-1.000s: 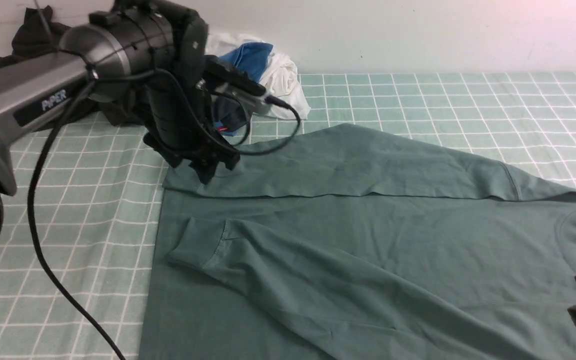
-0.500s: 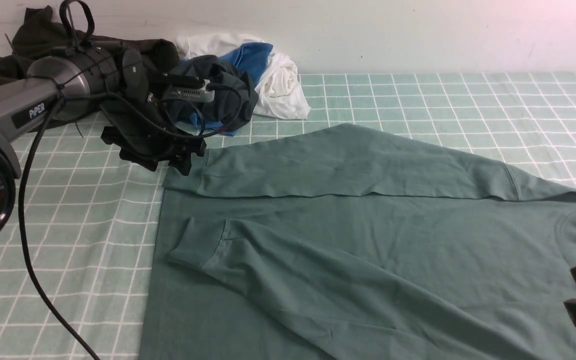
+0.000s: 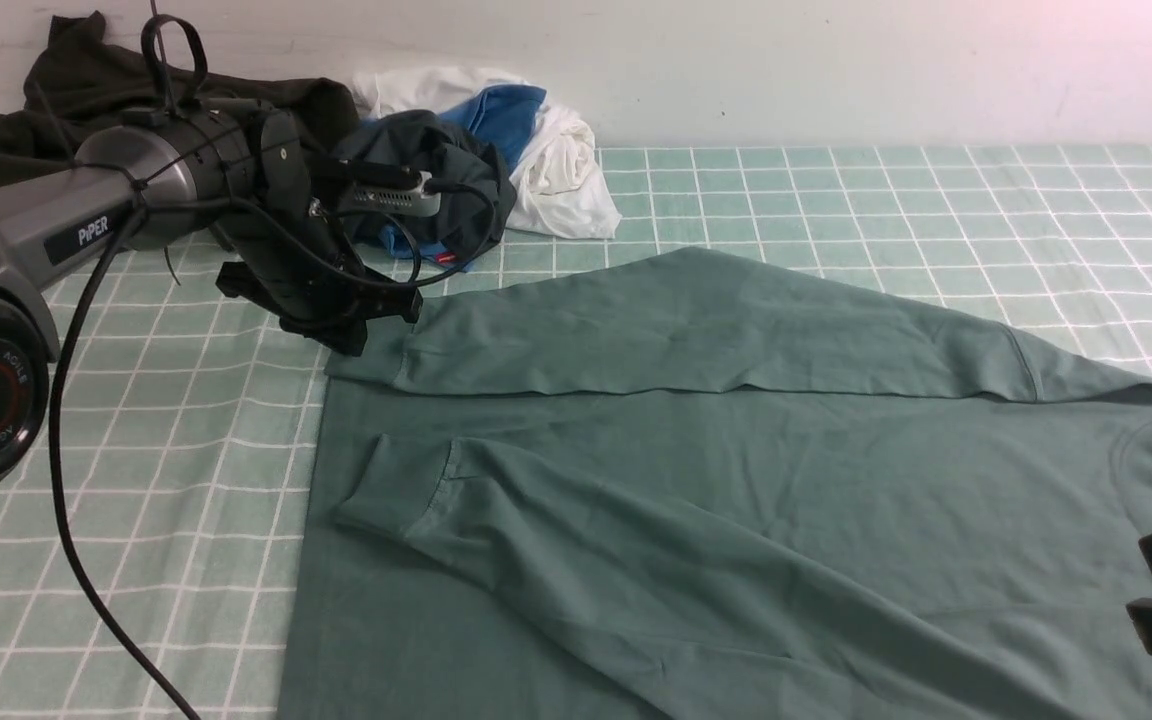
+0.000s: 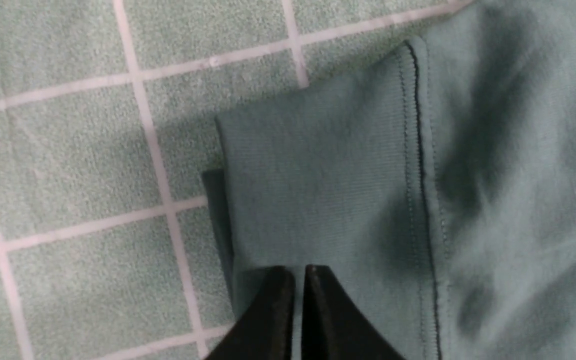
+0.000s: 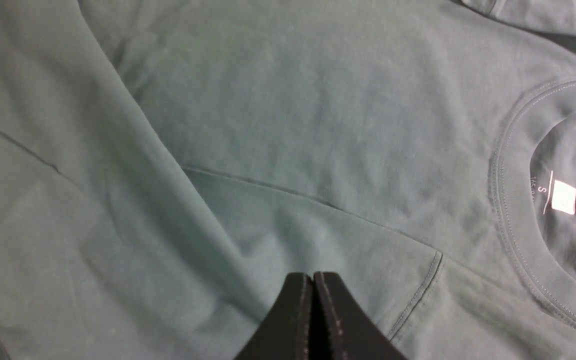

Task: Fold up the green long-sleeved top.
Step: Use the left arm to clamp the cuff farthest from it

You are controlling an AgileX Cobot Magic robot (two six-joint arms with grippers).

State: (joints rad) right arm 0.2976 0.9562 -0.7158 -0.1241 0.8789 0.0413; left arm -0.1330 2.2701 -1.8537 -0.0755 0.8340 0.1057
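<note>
Left wrist view: left hand, just pressed together and empty, is hovering over the green long-sleeved top's cuff; sleeve placed.

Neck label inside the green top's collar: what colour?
White neck label, best in right wrist view.

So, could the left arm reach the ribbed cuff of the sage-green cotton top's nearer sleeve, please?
Probably yes: the ribbed cuff lies uncovered on the top, close to the left gripper, nothing standing between.

Clothes heap crowds far-left corner, just behind left claw. Bare tabletop far right; green top lies flat, low.
</note>
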